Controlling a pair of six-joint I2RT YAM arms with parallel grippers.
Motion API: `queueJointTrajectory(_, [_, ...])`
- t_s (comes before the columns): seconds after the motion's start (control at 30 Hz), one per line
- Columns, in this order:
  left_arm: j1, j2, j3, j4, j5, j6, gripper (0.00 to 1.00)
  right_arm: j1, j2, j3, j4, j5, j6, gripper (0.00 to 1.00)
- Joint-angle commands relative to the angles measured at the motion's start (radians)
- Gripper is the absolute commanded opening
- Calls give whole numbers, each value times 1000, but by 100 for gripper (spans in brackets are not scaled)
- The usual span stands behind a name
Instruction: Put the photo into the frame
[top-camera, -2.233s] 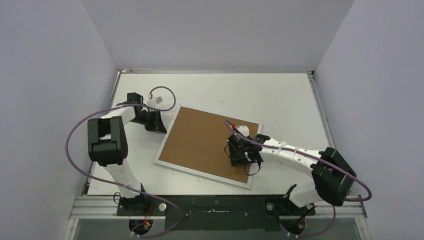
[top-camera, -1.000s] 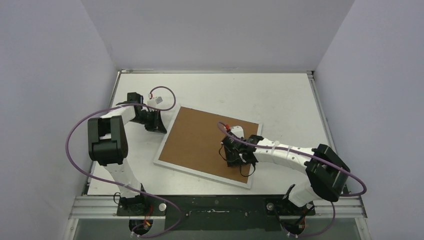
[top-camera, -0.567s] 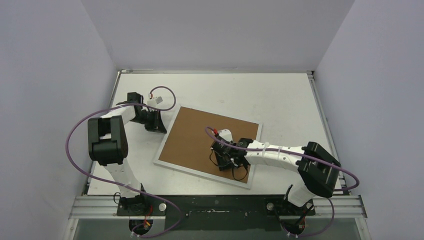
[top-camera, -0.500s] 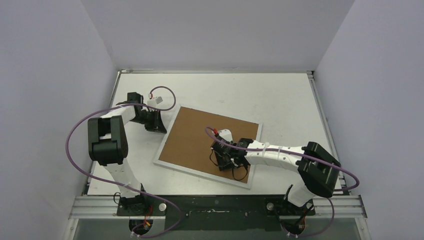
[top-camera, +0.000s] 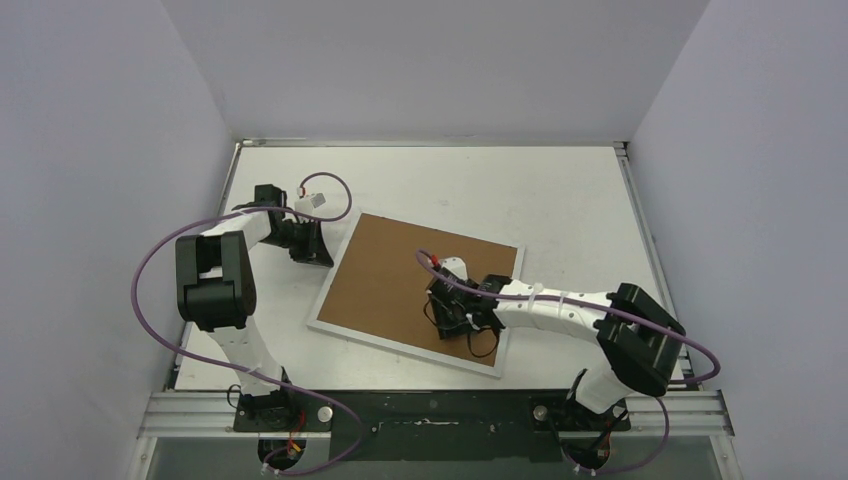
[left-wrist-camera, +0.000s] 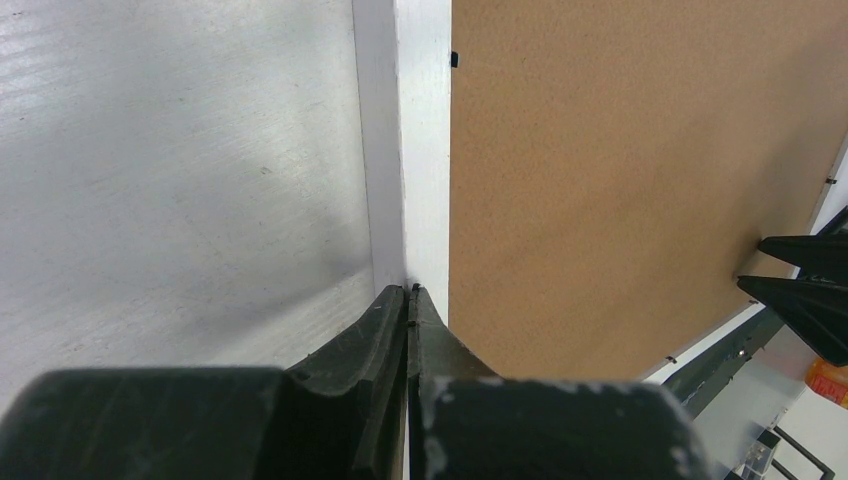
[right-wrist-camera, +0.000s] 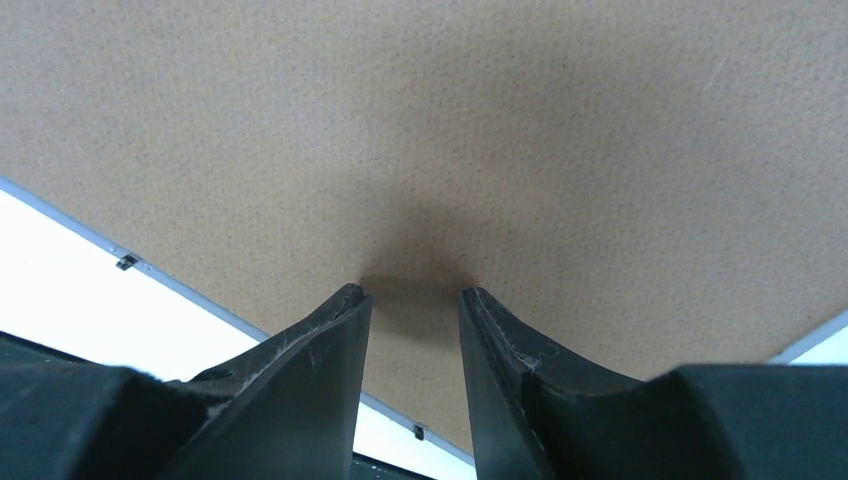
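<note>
Fingertips of your right gripper (right-wrist-camera: 412, 292) stand slightly parted, grasping nothing, both tips touching the brown backing board (right-wrist-camera: 450, 120) inside the frame (left-wrist-camera: 425, 150), which lies flat mid-table (top-camera: 500, 190). Farther back, your left gripper (left-wrist-camera: 410, 290) is clenched, its tips meeting the frame's white border.

Overhead camera looks down; wrist cameras closely share the brown board (top-camera: 390, 285).

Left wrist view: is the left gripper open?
No, the left gripper is shut, fingers pressed together with no gap, tips at the white border of the frame, beside the brown backing board.
</note>
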Motion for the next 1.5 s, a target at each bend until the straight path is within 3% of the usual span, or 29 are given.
queueJointTrajectory(0.0, [9,47,3,-27,-105,51,0,-10,11,64,-47,-14,-20,40])
queueJointTrajectory(0.17, [9,47,7,-28,-102,47,0,-2,39,193,-34,-12,-56,41])
queueJointTrajectory(0.5, [9,45,15,-36,-95,46,0,50,239,295,88,-51,-95,39])
queueJointTrajectory(0.87, [9,44,22,-44,-82,45,0,61,284,357,42,-62,-121,42])
queueJointTrajectory(1.07, [13,34,28,-55,-86,50,0,-24,83,350,-17,2,-78,68])
queueJointTrajectory(1.23, [17,30,35,-65,-76,50,0,-235,-200,134,-42,-67,19,71])
queueJointTrajectory(1.37, [18,27,32,-61,-72,46,0,-460,-405,-93,-28,-272,67,71])
queueJointTrajectory(1.47, [18,27,28,-61,-72,46,0,-546,-485,-198,-45,-376,82,71])
